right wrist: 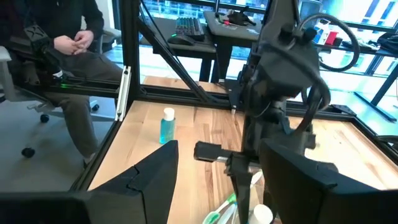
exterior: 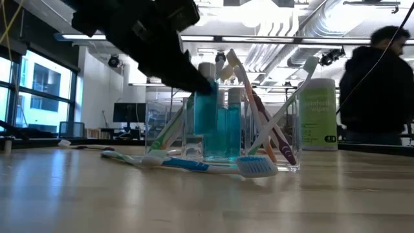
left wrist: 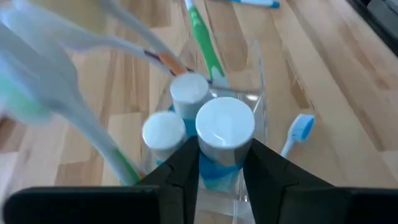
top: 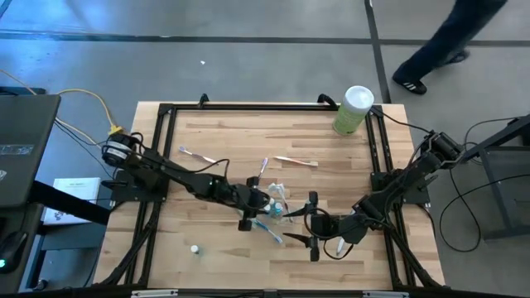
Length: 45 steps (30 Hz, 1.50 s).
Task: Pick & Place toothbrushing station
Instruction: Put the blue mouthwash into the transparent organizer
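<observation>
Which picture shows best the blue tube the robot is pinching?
The left wrist view: the left gripper closes on the teal tube inside the clear cup. The low view shows it side-on; the high view shows it tiny; the right wrist view does not clearly show it.

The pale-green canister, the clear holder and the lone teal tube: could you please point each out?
pale-green canister (top: 354,108): high view, its white lid.
clear holder (left wrist: 257,78): left wrist view, its far wall.
lone teal tube (right wrist: 166,130): right wrist view, its body.

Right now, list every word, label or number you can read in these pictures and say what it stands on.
None can be read.
The pale-green canister carries printed lines, too blurred to read.
The paper beside the table shows print too small to read.
The teal tube in the left pincer shows only its blank white cap.
</observation>
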{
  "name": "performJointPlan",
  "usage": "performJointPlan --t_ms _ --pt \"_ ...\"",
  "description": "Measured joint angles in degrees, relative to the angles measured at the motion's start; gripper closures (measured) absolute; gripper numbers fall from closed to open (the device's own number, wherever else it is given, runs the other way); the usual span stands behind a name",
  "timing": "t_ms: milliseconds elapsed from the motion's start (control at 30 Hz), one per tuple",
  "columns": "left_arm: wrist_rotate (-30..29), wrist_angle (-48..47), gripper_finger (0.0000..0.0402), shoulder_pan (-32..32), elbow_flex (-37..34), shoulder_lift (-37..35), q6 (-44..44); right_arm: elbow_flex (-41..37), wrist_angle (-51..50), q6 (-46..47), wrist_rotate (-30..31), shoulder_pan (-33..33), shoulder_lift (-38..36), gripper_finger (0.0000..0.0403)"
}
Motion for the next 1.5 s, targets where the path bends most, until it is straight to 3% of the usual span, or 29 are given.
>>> performJointPlan --t_ms 200,333,733,867,967,1133,1300,1500 --pt "-0.4 0.2 0.0222 0.0 0.0 1.4 -0.4 0.0 0.0 0.0 -0.3 0.0 0.0 0.0186" --pt "-2.9 -0.3 0.0195 -0.7 0.0 0.8 -0.6 0.0 0.0 0.3 -0.4 0.0 0.0 0.0186" --pt "-8.9 -6.0 0.0188 -8.0 0.0 -14.3 1.5 0.0 0.0 0.1 -0.7 0.0 0.0 0.0186" --pt "-9.1 -13.5 0.0188 -14.1 0.0 -20.1 -4.0 0.0 0.0 0.1 -0.7 0.0 0.0 0.0186" --pt "-13.6 -19.8 0.0188 -19.9 0.0 -22.9 -11.3 0.0 0.0 0.0 -0.9 0.0 0.0 0.0186" --pt "-21.9 -28.1 0.0194 -29.5 0.0 -22.4 -23.8 0.0 0.0 0.0 -0.9 0.0 0.0 0.0186" --pt "-22.2 -31.0 0.0197 -35.7 0.0 -21.0 -32.0 0.0 0.0 1.1 -0.9 0.0 0.0 0.0186" --pt "-22.3 -35.2 0.0197 -42.9 0.0 -21.0 -34.2 0.0 0.1 5.0 -1.0 0.0 0.0 0.0186"
